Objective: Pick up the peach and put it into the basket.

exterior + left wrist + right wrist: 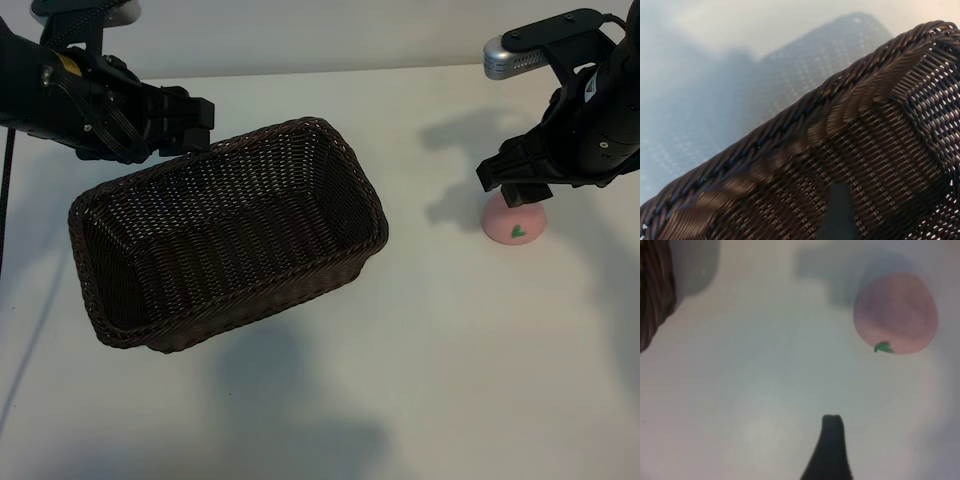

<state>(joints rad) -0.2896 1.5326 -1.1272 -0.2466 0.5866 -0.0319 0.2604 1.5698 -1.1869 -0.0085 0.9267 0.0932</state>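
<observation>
The peach (516,223), small, pale pink with a green leaf mark, rests on the white table at the right. My right gripper (518,190) hovers just above it, open and holding nothing. In the right wrist view the peach (896,313) lies off to one side of the single dark finger (832,442) that shows. The dark-brown woven basket (352,170) lies at centre left, with nothing inside. My left gripper (198,125) hangs open over the basket's far left rim. In the left wrist view one finger (839,212) shows over the basket's weave (880,130).
The white tabletop (470,380) stretches round the basket and the peach. A corner of the basket (652,290) shows at the edge of the right wrist view. Both arms cast shadows on the table.
</observation>
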